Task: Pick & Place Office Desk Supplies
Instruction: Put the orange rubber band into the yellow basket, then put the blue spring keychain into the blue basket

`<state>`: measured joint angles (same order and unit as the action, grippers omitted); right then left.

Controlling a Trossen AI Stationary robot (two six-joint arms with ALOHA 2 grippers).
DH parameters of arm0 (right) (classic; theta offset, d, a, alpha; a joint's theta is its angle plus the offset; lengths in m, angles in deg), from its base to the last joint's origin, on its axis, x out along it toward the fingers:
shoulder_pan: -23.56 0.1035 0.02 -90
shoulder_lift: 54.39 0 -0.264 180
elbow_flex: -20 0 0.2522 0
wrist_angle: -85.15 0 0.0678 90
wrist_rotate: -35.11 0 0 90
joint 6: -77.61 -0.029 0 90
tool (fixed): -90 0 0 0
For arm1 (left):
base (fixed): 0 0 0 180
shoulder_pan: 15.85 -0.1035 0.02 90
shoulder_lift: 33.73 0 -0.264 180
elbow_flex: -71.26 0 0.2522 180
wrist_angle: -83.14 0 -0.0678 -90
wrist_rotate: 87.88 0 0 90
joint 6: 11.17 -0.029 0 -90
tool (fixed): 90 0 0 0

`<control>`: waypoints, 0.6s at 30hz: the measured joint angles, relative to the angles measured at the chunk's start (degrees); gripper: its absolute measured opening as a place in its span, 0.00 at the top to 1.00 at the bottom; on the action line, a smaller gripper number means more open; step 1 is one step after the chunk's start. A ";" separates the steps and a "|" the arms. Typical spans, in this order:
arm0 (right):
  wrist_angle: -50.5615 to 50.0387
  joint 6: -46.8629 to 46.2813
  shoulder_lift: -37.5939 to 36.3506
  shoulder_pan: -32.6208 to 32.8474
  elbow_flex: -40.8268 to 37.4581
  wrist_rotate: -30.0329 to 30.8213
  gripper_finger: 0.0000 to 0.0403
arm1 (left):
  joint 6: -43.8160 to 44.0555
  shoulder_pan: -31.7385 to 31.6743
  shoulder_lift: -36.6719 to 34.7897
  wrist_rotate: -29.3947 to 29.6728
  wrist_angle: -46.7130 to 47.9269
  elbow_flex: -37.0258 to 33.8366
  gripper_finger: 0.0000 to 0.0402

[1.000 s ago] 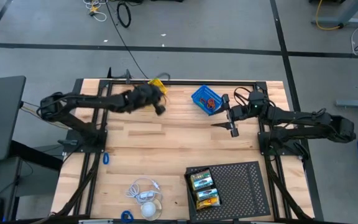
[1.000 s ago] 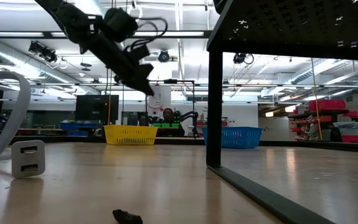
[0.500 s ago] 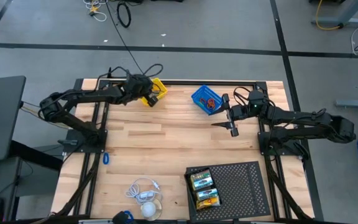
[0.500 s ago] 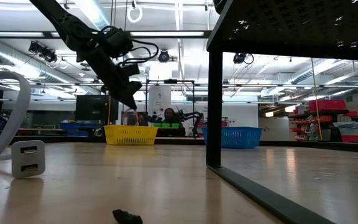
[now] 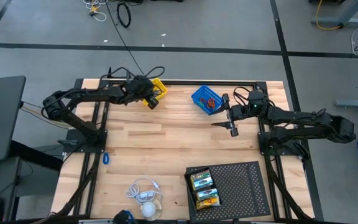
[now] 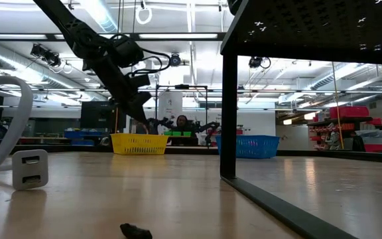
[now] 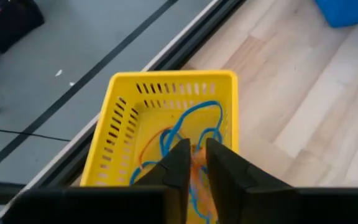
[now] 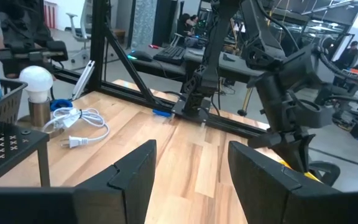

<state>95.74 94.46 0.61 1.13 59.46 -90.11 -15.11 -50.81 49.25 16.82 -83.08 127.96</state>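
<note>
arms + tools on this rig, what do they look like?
Two matching dark, near-black jointed arms with black cables looped along the wrists. The left tool has two flat, blocky black fingers with squared tips. The right tool has the same black slab fingers; no markings visible.

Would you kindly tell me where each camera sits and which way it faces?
High: overhead, looking down; both arms, table.
Low: tabletop height, looking across; left arm above yellow basket.
Left wrist: above the yellow basket; left hand fingers.
Right wrist: looking across table; right hand open, left arm beyond.
Shared: the basket in high, low, left wrist.
</note>
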 joint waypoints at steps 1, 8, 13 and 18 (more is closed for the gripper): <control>-0.16 0.03 -0.01 0.00 0.00 0.02 0.48 | -0.04 0.04 0.00 -0.28 -0.30 0.00 0.83; -0.67 -0.06 0.01 0.00 0.00 0.00 0.48 | -0.59 -2.06 -0.11 0.47 -2.43 0.00 0.68; -0.69 -0.06 0.01 0.00 0.00 0.08 0.48 | -0.06 -3.29 -1.83 -7.52 -1.96 -0.02 0.58; -1.30 -0.05 0.01 0.00 0.00 0.89 0.48 | 0.11 -1.07 -6.98 -14.89 2.05 0.00 0.50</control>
<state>94.44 94.41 0.62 1.13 59.46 -89.22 -15.00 -51.88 42.27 1.93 -81.04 127.96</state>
